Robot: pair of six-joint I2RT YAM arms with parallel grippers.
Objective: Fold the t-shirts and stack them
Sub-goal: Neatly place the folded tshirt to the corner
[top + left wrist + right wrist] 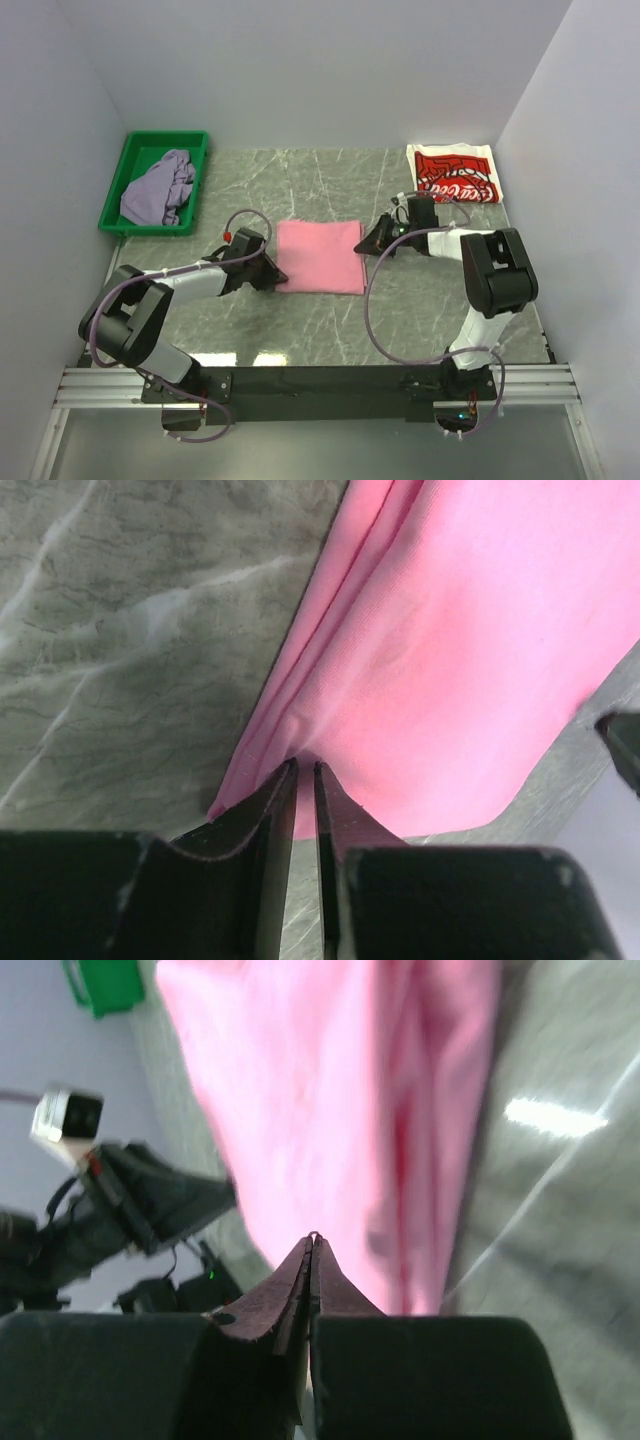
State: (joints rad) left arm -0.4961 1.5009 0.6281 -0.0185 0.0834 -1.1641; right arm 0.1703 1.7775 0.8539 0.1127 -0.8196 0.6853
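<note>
The pink t-shirt (320, 256) lies folded into a rectangle in the middle of the table. My left gripper (276, 275) is at its left edge. In the left wrist view the jaws (305, 765) are nearly together and just opening over the layered pink edge (450, 650). My right gripper (369, 243) is at the shirt's right edge. In the right wrist view its jaws (313, 1237) are pressed shut over the pink cloth (330, 1090), with nothing seen between them. The white Coca-Cola t-shirt (455, 174) lies folded at the back right. The lavender-grey t-shirt (158, 187) is crumpled in a bin.
A green bin (128, 160) stands at the back left corner and holds the lavender-grey shirt. White walls close in the table on the left, back and right. The arms' mounting rail (320, 385) runs along the near edge.
</note>
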